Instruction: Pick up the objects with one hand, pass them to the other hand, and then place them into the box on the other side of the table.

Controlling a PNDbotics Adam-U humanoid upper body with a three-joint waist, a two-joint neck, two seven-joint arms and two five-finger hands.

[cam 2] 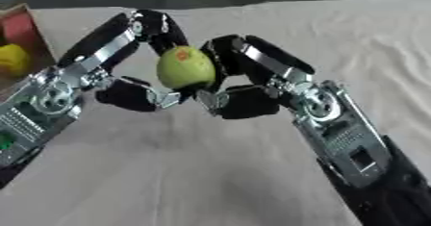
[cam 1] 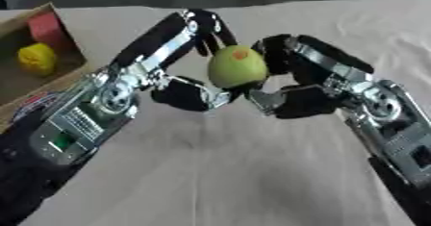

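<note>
Black and silver, the left robot hand point(cam 1: 181, 83) and the right robot hand point(cam 1: 290, 83) meet above the middle of the bench point(cam 1: 252, 172), with a green apple point(cam 1: 236, 67) caught between them. The left robot hand curls around the apple: its fingers point(cam 1: 205, 25) arch over the top and its thumb sits under the fruit's lower left side. The right robot hand is curled on the same apple from the other side, its fingers point(cam 1: 278, 52) against the right flank and its thumb point(cam 1: 282, 100) reaching in below. Both hands touch the fruit, so it hangs clear of the bench, held from two sides. The apple shows a small orange-red patch near its top.

Pale cloth covers the bench, wrinkled toward the far right. At the left edge stands a brown box point(cam 1: 71, 42), cut off by the frame, so only part of its inside shows. In it lie a yellow rounded thing point(cam 1: 37, 59) and a red block point(cam 1: 49, 30) behind it, too blurred to name further. The apple's underside and the inner faces of both palms are hidden by the fingers. Both forearms run out of view at the lower corners.
</note>
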